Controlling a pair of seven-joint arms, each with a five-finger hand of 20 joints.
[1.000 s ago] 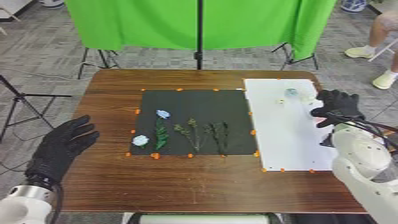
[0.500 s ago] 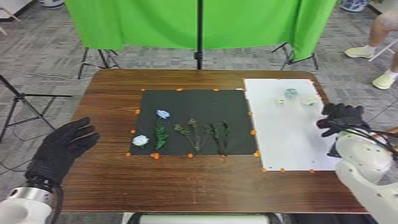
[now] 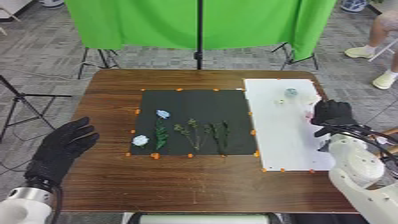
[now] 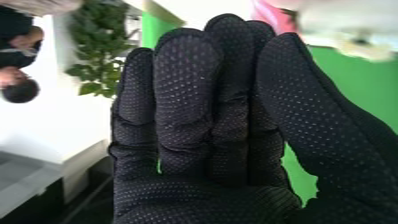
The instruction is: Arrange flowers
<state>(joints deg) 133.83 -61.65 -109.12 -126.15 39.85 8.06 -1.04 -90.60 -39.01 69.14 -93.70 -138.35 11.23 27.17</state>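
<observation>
Several orange tabs edge black mat | right hand hides part of white sheet, fingers curled

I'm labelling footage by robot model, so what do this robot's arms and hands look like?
Both arms are smooth white, rounded segments. A silvery metallic cuff joins the left arm to its hand, a black fabric glove, with a dark cable beside it. Black cables loop around the right wrist. The right hand wears a matching black glove, its knit dotted with tiny pale specks.
</observation>
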